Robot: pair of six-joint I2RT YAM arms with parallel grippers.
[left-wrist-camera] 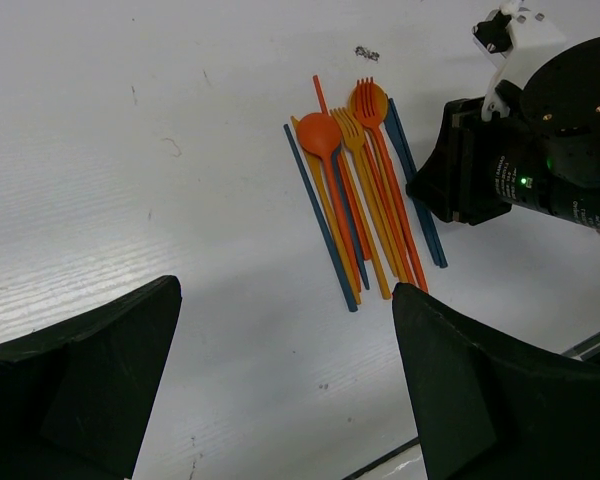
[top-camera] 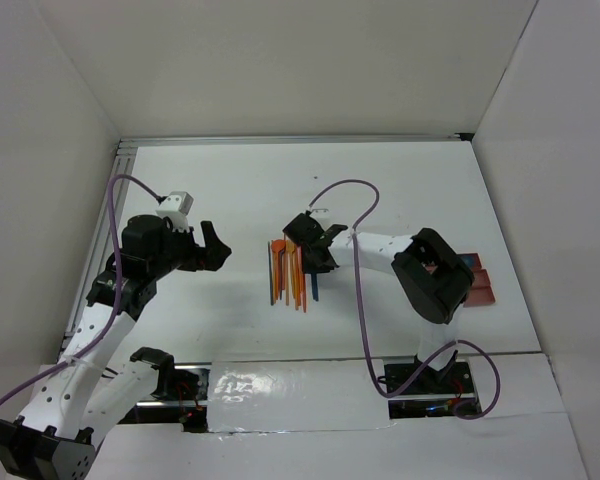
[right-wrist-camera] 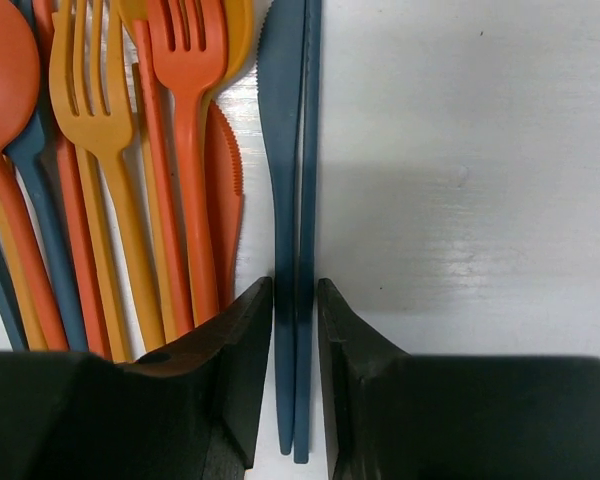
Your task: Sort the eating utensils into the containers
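Note:
The eating utensils (top-camera: 290, 272) lie in a tight pile at mid-table, mostly orange spoons and forks with a few blue sticks; the pile also shows in the left wrist view (left-wrist-camera: 355, 190). My right gripper (top-camera: 316, 248) (right-wrist-camera: 295, 285) is down at the pile's right edge. Its jaws are closing on a blue knife (right-wrist-camera: 283, 120) and a blue stick (right-wrist-camera: 310, 120), which lie side by side on the table. My left gripper (top-camera: 212, 246) (left-wrist-camera: 285, 300) is open and empty, hovering left of the pile. The containers (top-camera: 479, 280) are reddish-brown trays at the right, partly hidden by my right arm.
White walls enclose the table on three sides. A metal rail runs along the left edge (top-camera: 100, 270). The right arm's elbow (top-camera: 435, 272) stands between the pile and the trays. A small dark speck (left-wrist-camera: 367, 53) lies beyond the pile.

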